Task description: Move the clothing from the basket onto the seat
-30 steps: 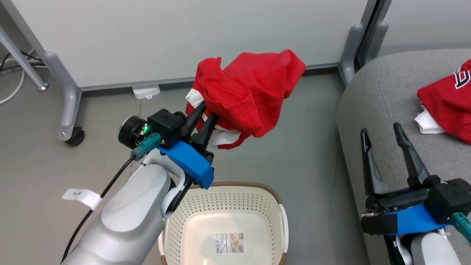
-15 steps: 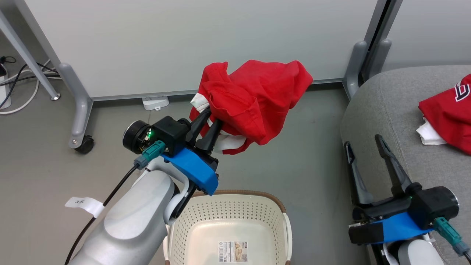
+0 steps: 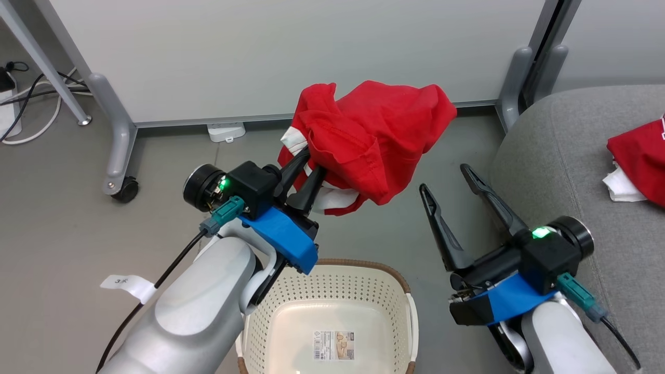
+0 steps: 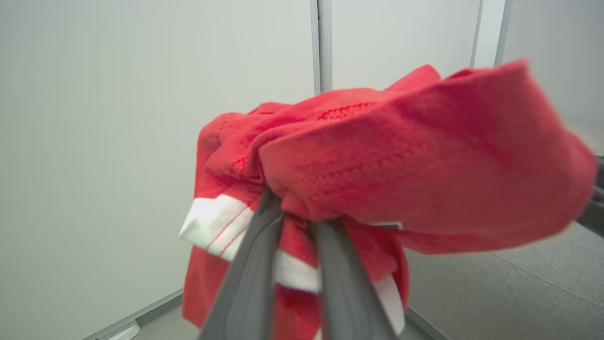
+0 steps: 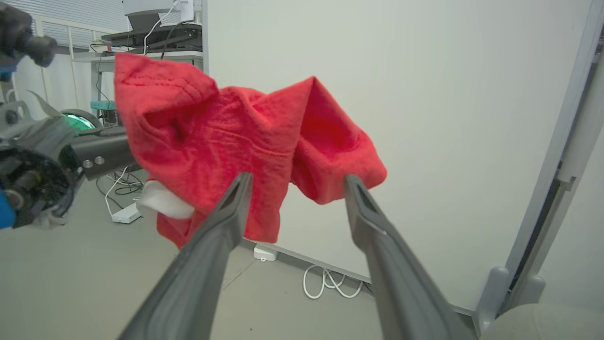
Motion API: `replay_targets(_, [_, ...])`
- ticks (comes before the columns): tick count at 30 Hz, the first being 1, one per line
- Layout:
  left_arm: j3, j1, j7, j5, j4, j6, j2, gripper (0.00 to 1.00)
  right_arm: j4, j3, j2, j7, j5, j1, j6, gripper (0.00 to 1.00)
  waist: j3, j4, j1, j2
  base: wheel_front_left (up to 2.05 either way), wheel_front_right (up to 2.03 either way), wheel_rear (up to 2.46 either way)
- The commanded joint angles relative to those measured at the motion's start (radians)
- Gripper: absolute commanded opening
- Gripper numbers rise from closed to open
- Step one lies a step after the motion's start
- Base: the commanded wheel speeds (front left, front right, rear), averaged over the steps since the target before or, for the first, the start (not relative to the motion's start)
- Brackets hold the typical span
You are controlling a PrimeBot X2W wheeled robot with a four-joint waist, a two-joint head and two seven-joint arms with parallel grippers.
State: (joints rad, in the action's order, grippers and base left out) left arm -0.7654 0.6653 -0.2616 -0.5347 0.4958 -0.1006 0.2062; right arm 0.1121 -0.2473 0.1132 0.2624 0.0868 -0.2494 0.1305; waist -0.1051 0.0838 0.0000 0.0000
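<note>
Well, the left gripper [image 3: 307, 165] is pinched tight on a bunched red jersey garment with white trim [image 3: 374, 135], held up clear of the cream perforated plastic basket [image 3: 363, 265], short of the grey upholstered seat [image 3: 561, 156]. The right gripper [image 3: 444, 177] gapes empty nearby; loose folds could catch on it, or the cloth slip free.

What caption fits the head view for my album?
Left gripper holds a red jersey near the basket; right gripper open.

- left forearm [image 3: 192, 317] was rounded, silver-grey; a black cable [image 3: 176, 259] with a white tag [image 3: 124, 283] ran beside it;
- each wrist carried a blue bracket [image 3: 283, 239], a black block lit green [image 3: 252, 187], a teal connector [image 3: 223, 213];
- right gripper [image 3: 443, 176] had two long, dark, tapered fingers [image 3: 439, 223].
</note>
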Motion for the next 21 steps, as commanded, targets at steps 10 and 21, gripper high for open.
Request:
replay_targets(10, [-0.021,0.041,-0.005,0.017,-0.012,-0.003,-0.022,0.00,0.112,-0.120,0.036,0.004,0.076,-0.176,0.000,1.00,-0.034,0.029,0.0000,0.0000,0.00,0.00,0.00])
replay_targets(21, [-0.037,0.060,-0.005,0.029,-0.024,-0.009,-0.040,0.00,0.221,-0.163,0.045,0.004,0.136,-0.275,0.001,1.00,-0.067,0.048,0.0000,0.0000,0.00,0.00,0.00])
